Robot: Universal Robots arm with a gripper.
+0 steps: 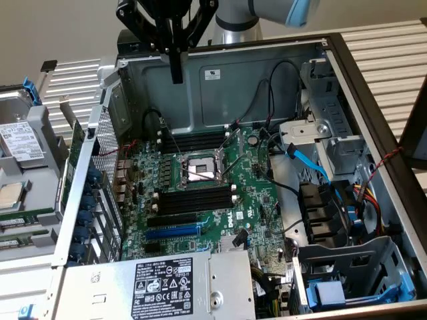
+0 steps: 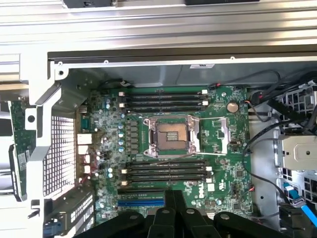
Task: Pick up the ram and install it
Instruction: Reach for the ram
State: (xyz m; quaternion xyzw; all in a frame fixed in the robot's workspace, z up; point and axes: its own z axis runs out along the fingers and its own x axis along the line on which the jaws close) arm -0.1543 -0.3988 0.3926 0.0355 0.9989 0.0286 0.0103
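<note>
overhead, gripper point(image 1: 176, 77) pinched closed, holding nothing, above motherboard point(image 1: 261, 195)

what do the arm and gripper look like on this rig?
The arm is silver-grey round tubing with a light-blue joint cap. The gripper is all black: splayed linkage bars with rounded knuckles, narrowing to two slim flat fingers.
</note>
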